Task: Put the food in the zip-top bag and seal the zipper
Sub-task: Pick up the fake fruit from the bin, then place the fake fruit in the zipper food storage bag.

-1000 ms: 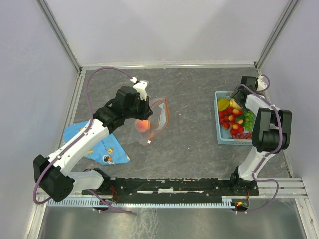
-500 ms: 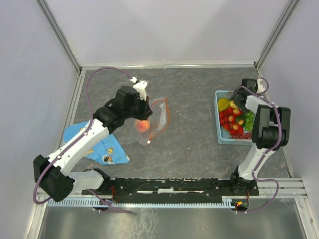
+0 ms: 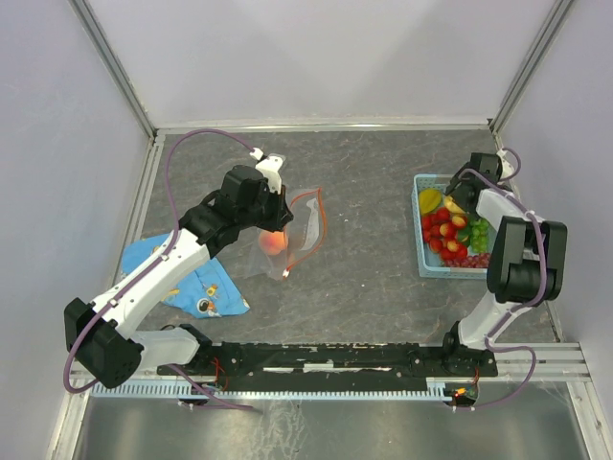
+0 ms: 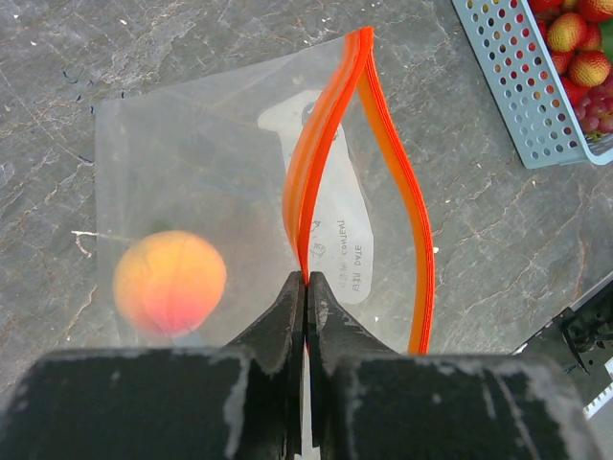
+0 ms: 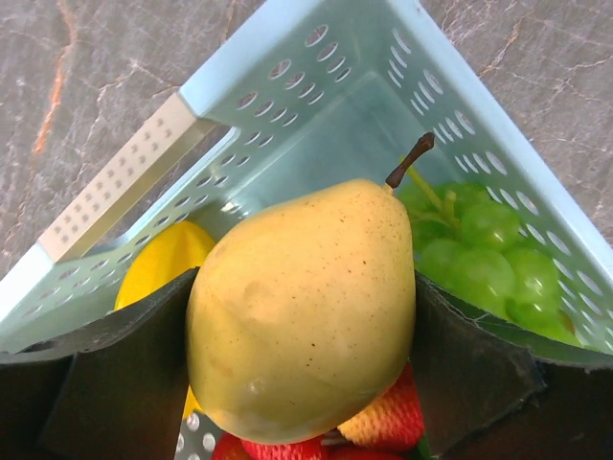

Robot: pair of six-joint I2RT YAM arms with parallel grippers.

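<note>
The zip-top bag (image 3: pixel 299 228) (image 4: pixel 192 163) hangs from my left gripper at centre-left, its mouth gaping. An orange-pink peach (image 3: pixel 273 243) (image 4: pixel 170 283) sits inside it. My left gripper (image 3: pixel 279 213) (image 4: pixel 306 280) is shut on one lip of the orange-red zipper (image 4: pixel 321 163), lifting it; the other lip (image 4: pixel 407 211) bows away. My right gripper (image 3: pixel 458 203) (image 5: pixel 305 326) reaches into the light-blue basket (image 3: pixel 421 255) (image 5: pixel 287 57). A yellow pear (image 5: pixel 297 287) fills the gap between its fingers and touches both. Green grapes (image 5: pixel 488 249), a lemon-like piece (image 5: pixel 163 264) and strawberries (image 5: pixel 383 426) lie under it.
A blue patterned cloth (image 3: pixel 206 283) lies at the left, beside the left arm. The basket stands close to the right wall of the enclosure. The black base rail (image 3: pixel 326 356) runs along the near edge.
The right arm's elbow has swung slightly right and its jaws have narrowed onto the pear. The left arm, bag and peach have not moved.
</note>
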